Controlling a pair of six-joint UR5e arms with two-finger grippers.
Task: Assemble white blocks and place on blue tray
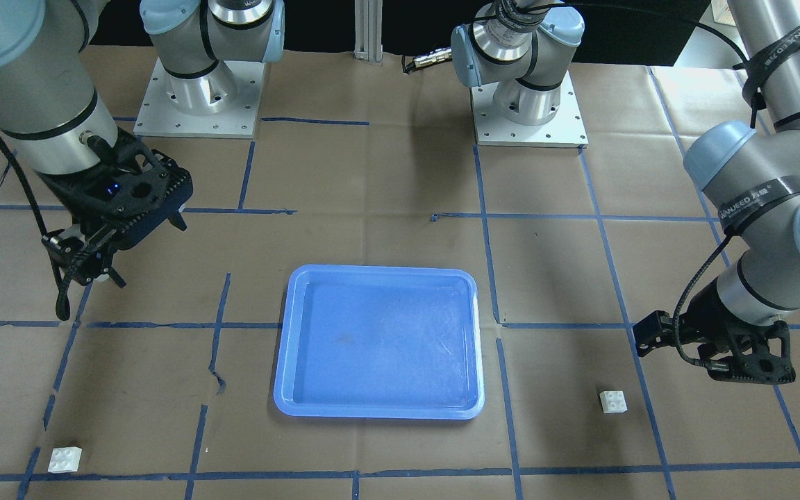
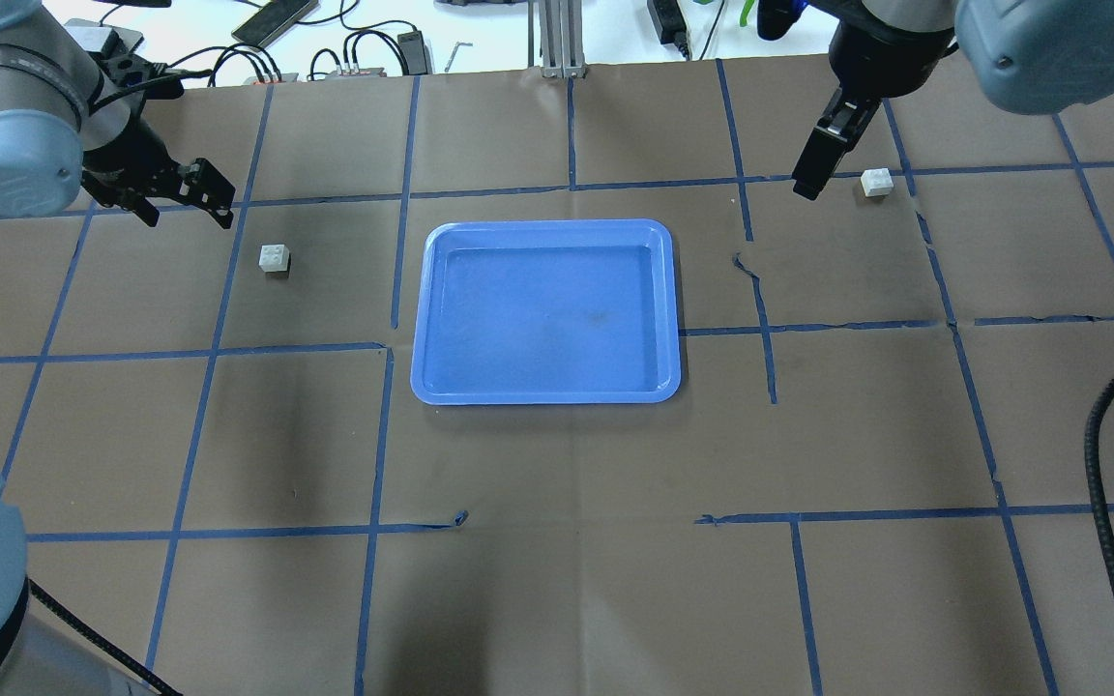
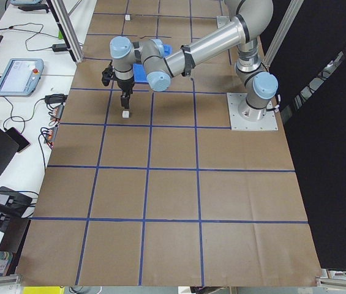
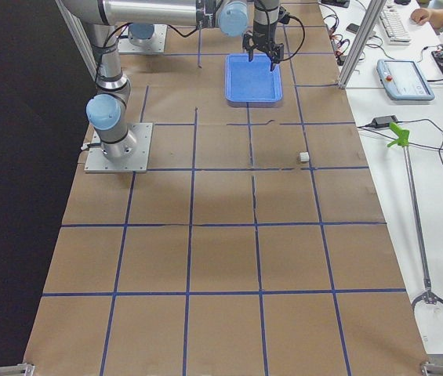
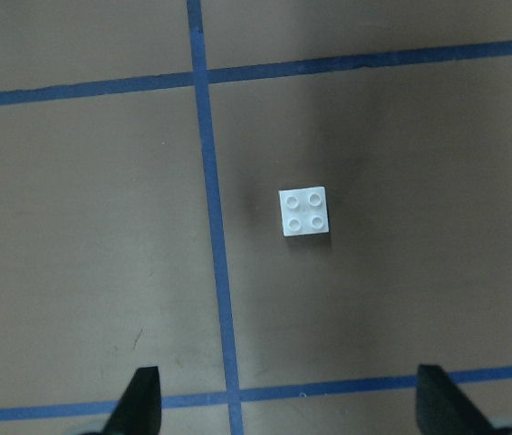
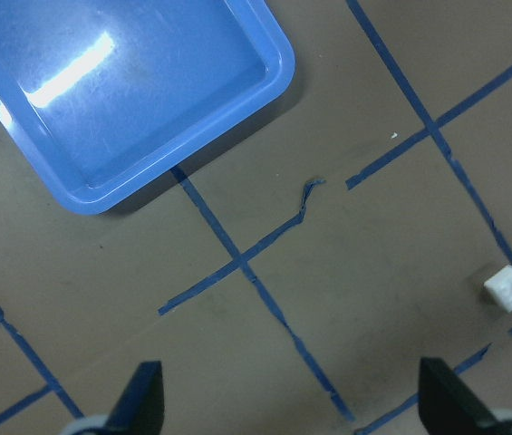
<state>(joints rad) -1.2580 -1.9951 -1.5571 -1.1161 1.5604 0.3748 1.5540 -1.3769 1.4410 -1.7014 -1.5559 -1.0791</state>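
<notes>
The blue tray (image 2: 547,225) lies empty at mid-table. One white block (image 2: 275,258) sits on the paper to the tray's left, studs up. My left gripper (image 2: 185,206) hovers open above and just beyond it; the left wrist view shows that block (image 5: 305,212) between and ahead of the spread fingertips (image 5: 142,401). The other white block (image 2: 876,182) lies to the tray's far right. My right gripper (image 2: 806,184) hangs open high beside it; in the right wrist view the block (image 6: 507,289) is at the right edge and the tray's corner (image 6: 278,72) is at the top left.
Brown paper with a blue tape grid covers the table, torn in places (image 2: 748,266). The two arm bases (image 1: 198,97) (image 1: 528,104) stand at the robot's side. Cables and devices (image 2: 354,58) lie past the far edge.
</notes>
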